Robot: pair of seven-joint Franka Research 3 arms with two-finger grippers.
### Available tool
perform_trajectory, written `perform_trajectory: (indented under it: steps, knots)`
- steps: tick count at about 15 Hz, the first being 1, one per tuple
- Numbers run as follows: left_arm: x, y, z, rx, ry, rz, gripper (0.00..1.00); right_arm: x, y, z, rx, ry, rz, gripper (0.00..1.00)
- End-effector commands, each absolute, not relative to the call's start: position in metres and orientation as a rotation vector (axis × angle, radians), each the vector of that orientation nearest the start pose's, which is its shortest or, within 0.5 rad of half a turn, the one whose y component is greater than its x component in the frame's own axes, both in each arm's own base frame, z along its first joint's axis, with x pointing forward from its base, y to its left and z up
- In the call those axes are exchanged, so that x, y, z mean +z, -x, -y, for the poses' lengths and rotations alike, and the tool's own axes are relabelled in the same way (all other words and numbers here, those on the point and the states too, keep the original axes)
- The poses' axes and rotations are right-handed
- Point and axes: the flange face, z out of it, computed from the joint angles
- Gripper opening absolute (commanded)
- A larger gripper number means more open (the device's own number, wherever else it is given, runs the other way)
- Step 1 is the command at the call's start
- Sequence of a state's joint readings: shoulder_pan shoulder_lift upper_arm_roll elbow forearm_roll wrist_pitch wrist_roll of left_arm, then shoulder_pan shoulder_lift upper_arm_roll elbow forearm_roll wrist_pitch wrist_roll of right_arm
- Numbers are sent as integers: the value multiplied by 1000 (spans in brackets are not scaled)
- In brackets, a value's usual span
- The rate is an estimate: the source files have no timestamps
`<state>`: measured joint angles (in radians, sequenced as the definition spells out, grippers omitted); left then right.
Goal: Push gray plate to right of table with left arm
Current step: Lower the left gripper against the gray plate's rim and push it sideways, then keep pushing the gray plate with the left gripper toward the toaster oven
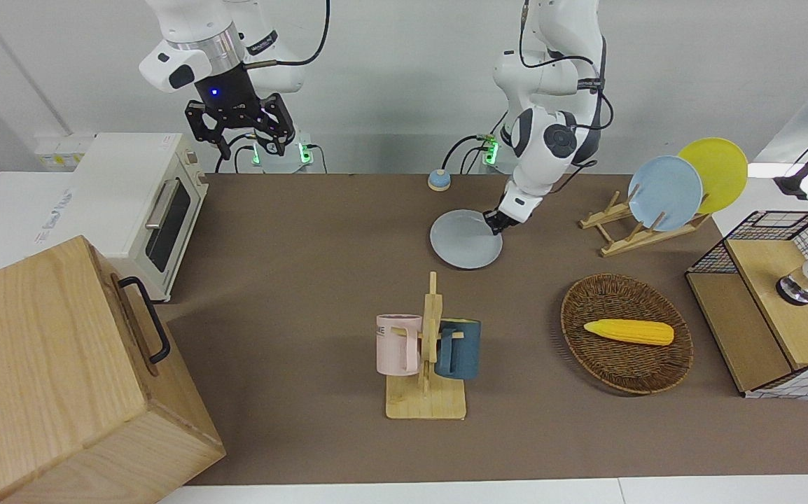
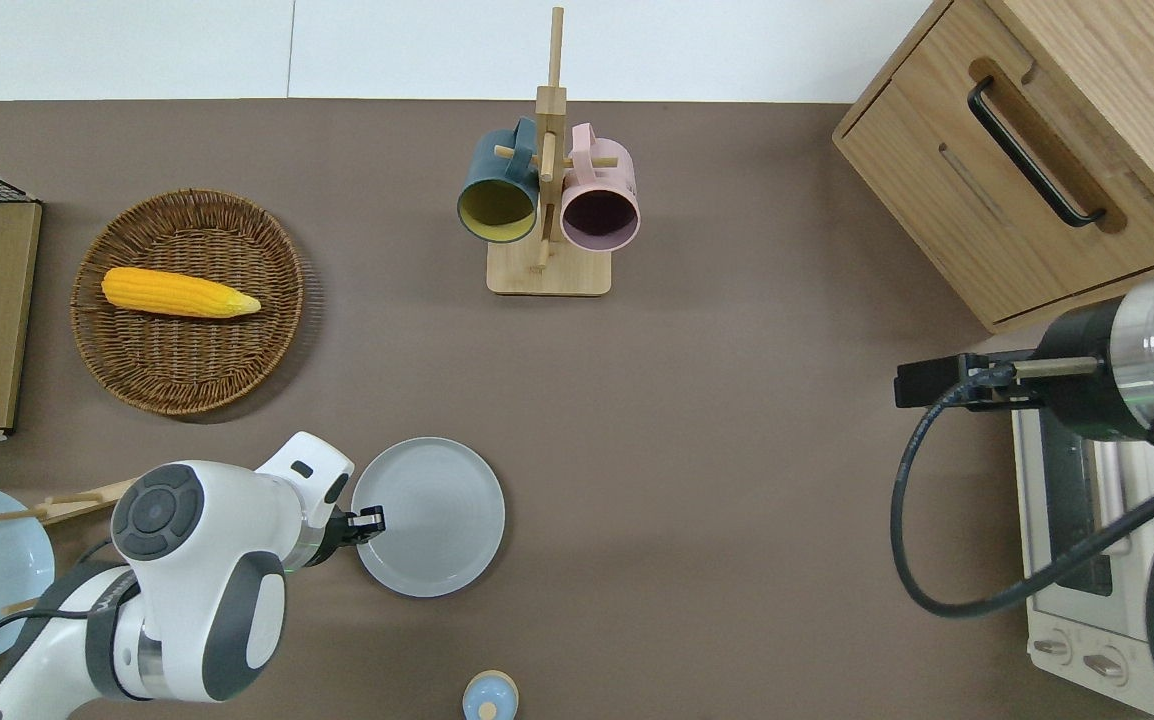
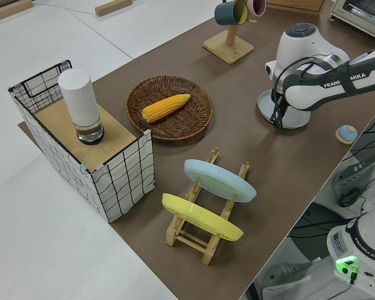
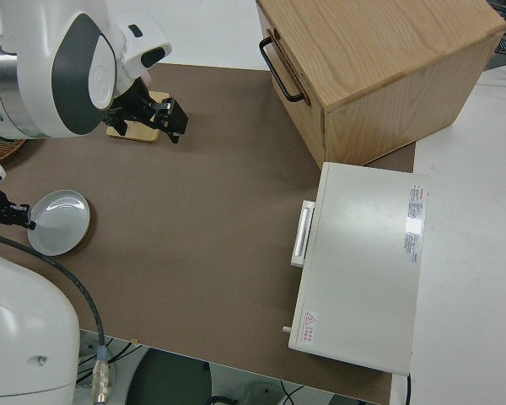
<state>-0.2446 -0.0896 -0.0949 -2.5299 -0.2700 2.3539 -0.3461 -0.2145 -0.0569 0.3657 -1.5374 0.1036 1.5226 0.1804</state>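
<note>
The gray plate point(image 1: 465, 239) lies flat on the brown table point(image 1: 306, 231), nearer to the robots than the mug rack. It also shows in the overhead view point(image 2: 432, 516), the left side view point(image 3: 295, 115) and the right side view point(image 4: 59, 222). My left gripper point(image 1: 495, 222) is low at the plate's rim, on the side toward the left arm's end of the table, touching it point(image 2: 369, 520). My right gripper point(image 1: 239, 129) is parked and open.
A mug rack point(image 1: 426, 350) holds a pink and a blue mug. Toward the left arm's end are a wicker basket point(image 1: 575, 308) with corn, a rack with a sky-blue plate point(image 1: 664, 192) and a yellow one, and a wire crate point(image 1: 712, 259). A toaster oven point(image 1: 138, 203) and a wooden cabinet point(image 1: 54, 378) stand at the right arm's end. A small blue bell point(image 1: 439, 180) sits near the robots.
</note>
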Motion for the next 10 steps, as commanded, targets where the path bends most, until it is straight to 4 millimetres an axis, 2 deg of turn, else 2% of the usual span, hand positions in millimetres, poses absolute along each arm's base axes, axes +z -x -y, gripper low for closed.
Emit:
perform_trajectory:
  steps: [1, 3, 6, 10]
  knots:
    - [289, -407, 190, 217, 3247, 412, 0, 668, -525, -98, -36, 3035, -38, 996]
    - [288, -401, 211, 205, 3256, 444, 0, 668, -525, -98, -36, 3035, -38, 996]
    - [283, -399, 231, 199, 3256, 466, 0, 668, -525, -98, -36, 3035, -38, 996]
    - [285, -390, 261, 157, 3266, 492, 0, 668, -525, -98, -36, 3035, -38, 996]
